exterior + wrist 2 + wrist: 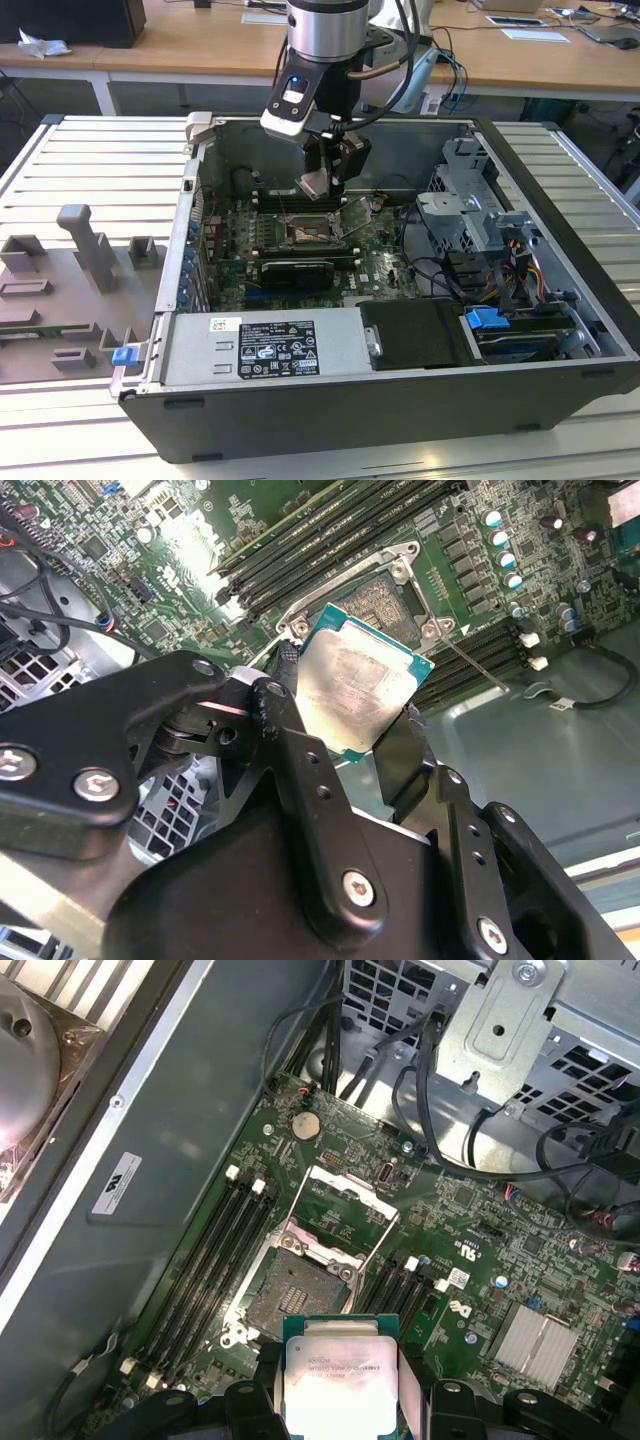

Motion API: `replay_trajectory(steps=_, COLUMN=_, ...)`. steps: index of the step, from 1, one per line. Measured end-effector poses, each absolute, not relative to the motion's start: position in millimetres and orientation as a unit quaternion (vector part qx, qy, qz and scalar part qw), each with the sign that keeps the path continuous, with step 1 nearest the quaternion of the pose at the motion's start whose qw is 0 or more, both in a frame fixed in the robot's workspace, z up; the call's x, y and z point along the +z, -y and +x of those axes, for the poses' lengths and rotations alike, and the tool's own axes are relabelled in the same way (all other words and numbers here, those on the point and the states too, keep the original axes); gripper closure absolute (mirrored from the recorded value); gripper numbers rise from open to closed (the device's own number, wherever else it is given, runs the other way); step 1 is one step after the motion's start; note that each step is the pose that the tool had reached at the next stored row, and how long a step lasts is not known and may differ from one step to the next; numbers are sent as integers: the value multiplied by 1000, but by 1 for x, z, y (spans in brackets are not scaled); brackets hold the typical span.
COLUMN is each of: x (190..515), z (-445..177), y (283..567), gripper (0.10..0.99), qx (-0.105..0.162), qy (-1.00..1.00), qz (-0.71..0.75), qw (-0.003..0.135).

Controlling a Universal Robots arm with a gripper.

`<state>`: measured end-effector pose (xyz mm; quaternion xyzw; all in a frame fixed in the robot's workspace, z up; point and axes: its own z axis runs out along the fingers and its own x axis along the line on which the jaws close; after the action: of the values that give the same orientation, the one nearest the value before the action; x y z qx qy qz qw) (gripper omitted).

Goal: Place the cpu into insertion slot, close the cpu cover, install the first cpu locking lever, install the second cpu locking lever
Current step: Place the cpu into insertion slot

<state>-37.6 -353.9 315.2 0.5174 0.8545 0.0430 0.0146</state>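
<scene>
I'm on the first step. The gripper (344, 695) is clenched on the cpu (338, 1380), holding it tilted above the motherboard (480, 1260), just short of the insertion slot (290, 1295). The cpu cover (345, 1208) stands open and the socket is bare. I judge that seating calls for levelling the chip and squaring it to the slot's rim.

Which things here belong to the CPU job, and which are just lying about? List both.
Job in hand:
cpu, gripped in the claw
insertion slot, uncovered
cpu cover, flipped open

Lying about:
memory slots
power supply
drive cage
grey blocks beside the case
</scene>
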Motion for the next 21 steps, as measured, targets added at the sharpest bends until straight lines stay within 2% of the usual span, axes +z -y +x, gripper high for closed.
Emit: replay_trajectory(steps=21, x=311, z=-38, y=354, gripper=545, qx=43, qy=-854, qz=519, qw=15)
